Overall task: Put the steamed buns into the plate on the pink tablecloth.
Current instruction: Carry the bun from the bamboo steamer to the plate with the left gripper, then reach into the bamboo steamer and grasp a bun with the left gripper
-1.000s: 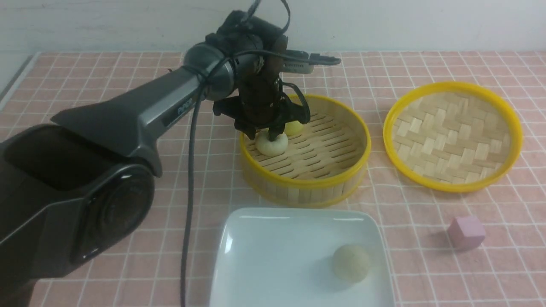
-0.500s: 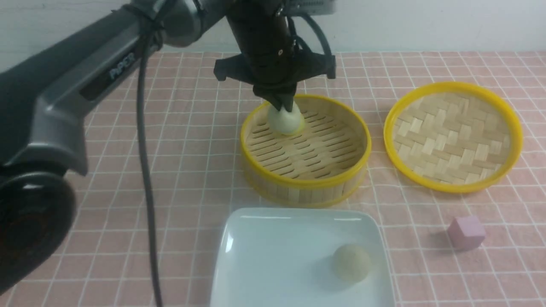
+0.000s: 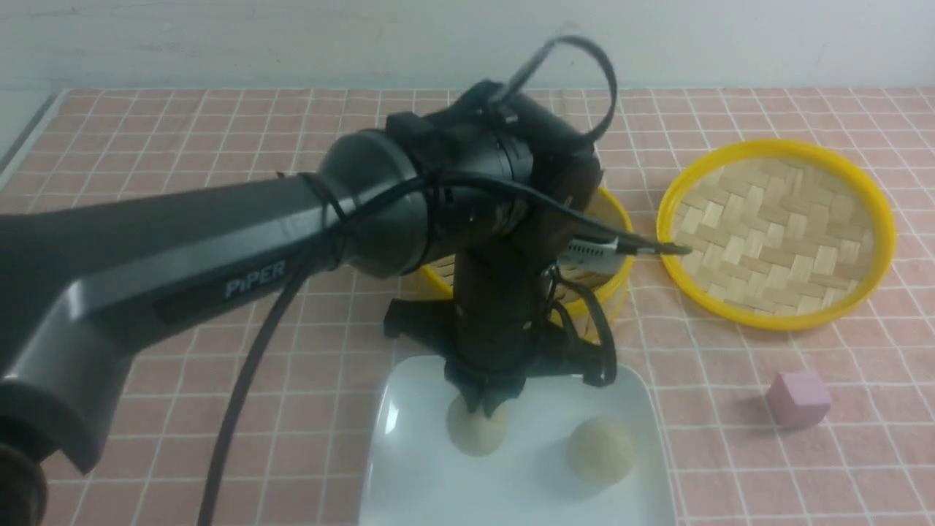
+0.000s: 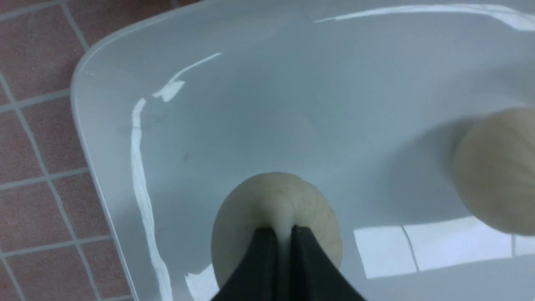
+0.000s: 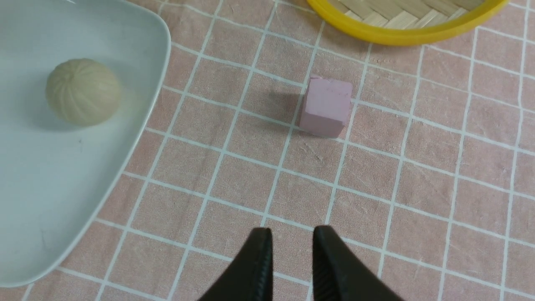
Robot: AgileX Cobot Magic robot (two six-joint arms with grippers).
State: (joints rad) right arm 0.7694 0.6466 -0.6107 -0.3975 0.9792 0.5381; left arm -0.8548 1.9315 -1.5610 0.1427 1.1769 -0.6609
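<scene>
My left gripper [image 3: 482,404] points down over the white square plate [image 3: 398,446], shut on a pale beige steamed bun [image 3: 476,432]. In the left wrist view its black fingertips [image 4: 267,238] pinch the top of that bun [image 4: 271,200], low over the plate's left half [image 4: 200,125]; I cannot tell whether it touches. A second pale bun [image 3: 600,450] [image 4: 497,167] lies free in the plate's right half. My right gripper [image 5: 292,234] hovers over the pink tablecloth [image 5: 418,188] right of the plate [image 5: 42,188], jaws slightly apart and empty.
The yellow-rimmed bamboo steamer [image 3: 617,219] stands behind the plate, mostly hidden by my left arm. Its woven lid [image 3: 774,234] lies to the right. A small pink cube [image 3: 798,398] [image 5: 326,106] sits on the cloth right of the plate.
My left gripper closed on a bun in the steamer, lifted it, and carried it forward and down to the plate. The other bun and the cube have not moved.
</scene>
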